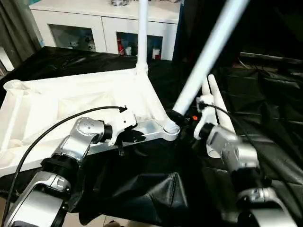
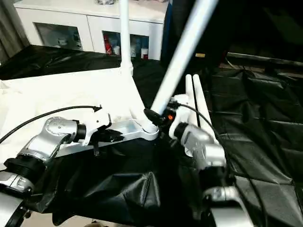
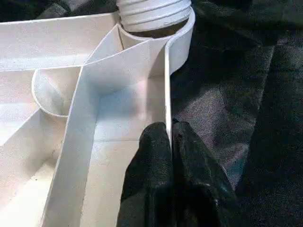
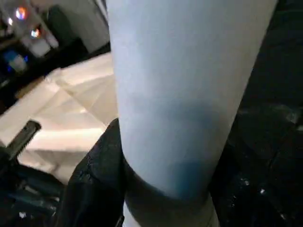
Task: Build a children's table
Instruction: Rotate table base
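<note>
**Both grippers on the upturned table, leg at the near corner socket**

Your left gripper [image 1: 127, 138] is pinched shut on the near rim of the tabletop [image 1: 71, 101]; the left wrist view shows one black finger [image 3: 150, 156] inside the rim wall and the other outside it, the thin white wall caught between them. Your right gripper [image 1: 182, 117] is clamped round the lower end of a white leg [image 1: 208, 54], its fingers wrapping the tube just above the threaded end, as the right wrist view shows with the leg [image 4: 189, 94] between the dark pads.

You have the children's table lying upside down on the black sheet [image 1: 142, 194], ribbed underside up, stretching from the picture's 9 o'clock edge towards the centre. The held leg leans from the near corner socket [image 1: 171, 127], just right of centre, up towards 1 o'clock; its threaded tip sits at the socket's mouth, and you cannot tell from these views how far in it sits. A second leg [image 1: 142, 33] stands upright in the far corner socket, rising towards 12 o'clock. Two more legs [image 1: 215, 97] lie side by side on the sheet just beyond your right gripper, at about 3 o'clock from the socket. An empty socket [image 1: 13, 85] shows at the tabletop's corner near 9 o'clock. A white glass-door cabinet [image 1: 99, 26] stands behind, around 11 o'clock.
</note>
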Tool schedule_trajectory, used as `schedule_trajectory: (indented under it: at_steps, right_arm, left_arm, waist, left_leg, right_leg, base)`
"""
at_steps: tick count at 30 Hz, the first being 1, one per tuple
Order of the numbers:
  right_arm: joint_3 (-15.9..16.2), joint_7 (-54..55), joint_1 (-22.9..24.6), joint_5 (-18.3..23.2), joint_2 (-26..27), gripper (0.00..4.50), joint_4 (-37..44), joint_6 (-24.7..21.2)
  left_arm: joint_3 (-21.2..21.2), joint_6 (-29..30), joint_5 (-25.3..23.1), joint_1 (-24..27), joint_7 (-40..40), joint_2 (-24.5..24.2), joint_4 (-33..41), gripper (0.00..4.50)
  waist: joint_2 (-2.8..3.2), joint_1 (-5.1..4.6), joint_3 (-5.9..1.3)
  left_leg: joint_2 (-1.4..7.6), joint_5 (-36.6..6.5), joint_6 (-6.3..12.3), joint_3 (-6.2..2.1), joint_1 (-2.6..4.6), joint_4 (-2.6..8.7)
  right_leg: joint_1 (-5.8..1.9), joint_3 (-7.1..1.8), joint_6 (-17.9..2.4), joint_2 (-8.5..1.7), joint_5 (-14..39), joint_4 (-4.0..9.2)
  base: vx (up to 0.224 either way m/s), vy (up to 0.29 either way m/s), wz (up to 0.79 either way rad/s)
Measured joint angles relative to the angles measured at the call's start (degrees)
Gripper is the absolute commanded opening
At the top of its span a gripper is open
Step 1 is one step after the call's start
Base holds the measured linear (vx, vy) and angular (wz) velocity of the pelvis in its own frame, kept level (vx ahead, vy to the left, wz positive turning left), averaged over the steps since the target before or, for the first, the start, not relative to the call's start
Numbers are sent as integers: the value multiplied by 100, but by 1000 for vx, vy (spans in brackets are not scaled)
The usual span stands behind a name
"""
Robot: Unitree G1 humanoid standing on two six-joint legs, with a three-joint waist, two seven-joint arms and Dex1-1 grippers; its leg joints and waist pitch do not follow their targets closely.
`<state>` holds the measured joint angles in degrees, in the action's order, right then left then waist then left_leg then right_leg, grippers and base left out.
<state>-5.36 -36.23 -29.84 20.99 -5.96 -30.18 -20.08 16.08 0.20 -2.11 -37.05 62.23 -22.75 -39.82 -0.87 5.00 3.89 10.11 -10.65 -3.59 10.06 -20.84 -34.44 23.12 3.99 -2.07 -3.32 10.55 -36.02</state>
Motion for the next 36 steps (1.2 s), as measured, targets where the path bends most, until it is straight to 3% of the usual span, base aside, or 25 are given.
schedule_trajectory:
  at_steps: [8, 14, 20, 30, 36]
  right_arm:
    - [-36, 232, 379, 58, 131, 191, 337, 306]
    - [553, 308, 518, -604, -95, 191, 776, 588]
    - [724, 315, 509, -824, -167, 191, 870, 632]
    - [870, -372, -30, -888, -437, 191, 249, 549]
    - [1216, -1050, -463, -1091, -729, 191, -219, 656]
  left_arm:
    - [2, -79, -25, -64, -2, 65, -138, 0]
    - [3, -155, -55, -75, -9, 79, -178, 0]
    - [2, -240, -78, -108, -15, 95, -269, 0]
    - [3, -222, -101, -84, 66, 16, -187, 0]
    - [48, -199, -115, -61, 168, -59, -65, 0]
  waist:
    - [14, 11, -5]
    - [13, 13, -5]
    - [12, 13, -4]
    - [-50, -2, -7]
    - [-122, -1, -14]
  left_leg:
    - [0, 0, 0, 0, 2, 2]
    - [0, 0, 0, 0, 0, 3]
    - [0, 0, 0, 0, 1, 4]
    - [1, 0, 0, -1, 0, 5]
    - [1, 0, 0, 0, -1, 7]
  right_leg:
    - [-1, 1, 1, 0, 1, 1]
    - [-1, 1, 11, 0, 6, 1]
    - [-1, 1, 33, 0, 20, 1]
    - [-1, 2, 35, 0, 21, 1]
    - [-1, 2, 28, 0, 17, 5]
  base:
    - [0, 0, 0]
    - [0, 0, 0]
    - [0, 0, 0]
    - [0, 0, 0]
    - [0, 0, 0]
